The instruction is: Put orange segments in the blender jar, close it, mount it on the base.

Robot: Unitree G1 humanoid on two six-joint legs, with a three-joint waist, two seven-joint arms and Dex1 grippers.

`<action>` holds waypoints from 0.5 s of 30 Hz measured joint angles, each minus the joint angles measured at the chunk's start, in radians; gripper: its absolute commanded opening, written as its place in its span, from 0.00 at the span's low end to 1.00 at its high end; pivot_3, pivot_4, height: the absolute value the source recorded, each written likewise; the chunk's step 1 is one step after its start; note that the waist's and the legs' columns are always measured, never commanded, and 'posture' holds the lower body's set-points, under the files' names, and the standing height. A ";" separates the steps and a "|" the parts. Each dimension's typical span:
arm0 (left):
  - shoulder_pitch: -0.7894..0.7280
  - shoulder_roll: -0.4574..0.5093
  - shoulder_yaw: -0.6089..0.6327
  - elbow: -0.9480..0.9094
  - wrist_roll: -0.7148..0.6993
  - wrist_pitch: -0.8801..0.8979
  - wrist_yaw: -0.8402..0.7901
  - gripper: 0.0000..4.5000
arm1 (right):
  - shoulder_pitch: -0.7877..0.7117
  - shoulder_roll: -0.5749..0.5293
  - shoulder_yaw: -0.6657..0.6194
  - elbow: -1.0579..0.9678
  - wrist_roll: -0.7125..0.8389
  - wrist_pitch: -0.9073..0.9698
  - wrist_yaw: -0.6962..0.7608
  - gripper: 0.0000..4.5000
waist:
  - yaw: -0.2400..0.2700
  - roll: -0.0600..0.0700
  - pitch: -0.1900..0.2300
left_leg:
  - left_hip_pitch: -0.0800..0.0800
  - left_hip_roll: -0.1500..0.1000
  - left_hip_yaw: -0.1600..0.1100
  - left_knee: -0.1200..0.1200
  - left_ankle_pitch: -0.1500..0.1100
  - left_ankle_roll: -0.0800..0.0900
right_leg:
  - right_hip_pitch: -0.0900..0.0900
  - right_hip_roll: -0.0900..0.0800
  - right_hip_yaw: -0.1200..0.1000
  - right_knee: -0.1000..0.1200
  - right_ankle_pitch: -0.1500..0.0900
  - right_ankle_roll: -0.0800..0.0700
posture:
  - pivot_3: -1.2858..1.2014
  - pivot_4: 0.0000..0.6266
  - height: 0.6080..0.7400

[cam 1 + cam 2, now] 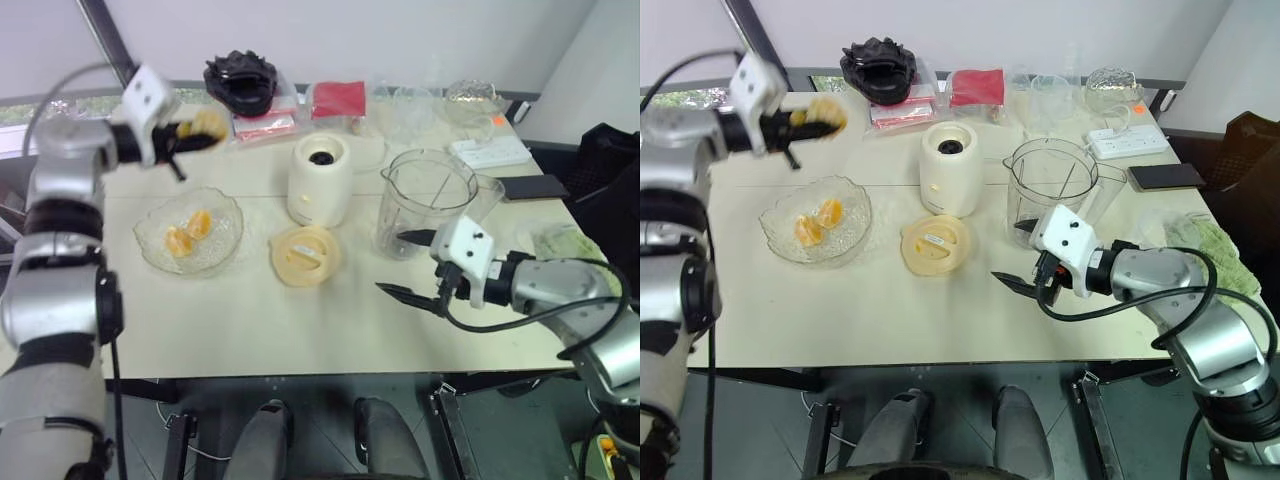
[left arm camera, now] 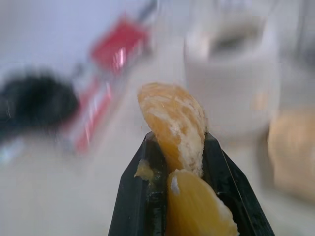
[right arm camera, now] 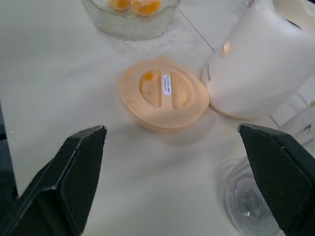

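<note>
The left gripper is raised above the tabletop at about 10 o'clock from the base, its fingers shut tight on orange segments. The left wrist view shows one wedge sticking out past the tips and a second piece lower between the fingers. Judging by the task, it is held high so the fruit can be carried across above the rim of the jar, which stands open at 3 o'clock from the base.

More segments lie in the glass bowl at 8 o'clock from the base, so loading is not finished. The lid rests flat on the tabletop at 6 o'clock from the base, out of the way until the jar is filled.

The right gripper is held well above the tabletop just in front of the jar, at about 6 o'clock from it, fingers spread wide and holding nothing. It probably waits there to steady the jar or to take the lid. I cannot tell whether the upper finger touches the jar wall.

A black object and a red packet sit along the far edge, well apart from the work.
</note>
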 measured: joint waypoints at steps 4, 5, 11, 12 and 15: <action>-0.178 -0.172 -0.002 0.076 -0.020 -0.026 -0.013 0.15 | 0.097 0.047 -0.013 -0.072 -0.032 0.011 -0.092 1.00 | -0.005 0.000 0.000 | 0.000 0.000 0.000 -0.001 0.000 0.000 | 0.000 0.000 0.000 0.000 0.000 0.000 | 0.52 0.24 1.00; -0.217 -0.226 -0.004 0.105 -0.020 -0.047 -0.012 0.15 | 0.125 0.063 -0.017 -0.094 -0.039 0.020 -0.119 1.00 | -0.006 0.000 0.000 | 0.000 0.000 0.001 -0.001 0.000 0.000 | 0.000 0.000 0.000 0.000 0.000 0.000 | 0.52 0.24 1.00; -0.319 -0.395 -0.009 0.240 -0.012 -0.123 0.013 0.15 | 0.246 0.113 -0.057 -0.224 -0.079 0.079 -0.254 1.00 | -0.015 0.001 0.000 | 0.002 0.001 0.002 -0.002 0.000 0.000 | 0.000 0.000 0.001 0.000 0.000 0.000 | 0.52 0.24 1.00; -0.323 -0.409 -0.011 0.249 -0.009 -0.127 0.014 0.15 | 0.257 0.118 -0.061 -0.235 -0.082 0.086 -0.265 1.00 | -0.014 0.001 0.000 | 0.002 0.001 0.002 -0.002 0.000 0.000 | 0.000 0.000 0.001 0.000 0.000 0.000 | 0.52 0.24 1.00; -0.331 -0.501 -0.039 0.290 0.027 -0.153 0.039 0.15 | 0.369 0.144 -0.108 -0.317 -0.097 0.110 -0.310 1.00 | 0.001 0.001 0.000 | 0.001 0.000 0.001 0.000 0.000 0.000 | 0.001 0.000 0.001 0.000 -0.001 0.002 | 0.52 0.24 1.00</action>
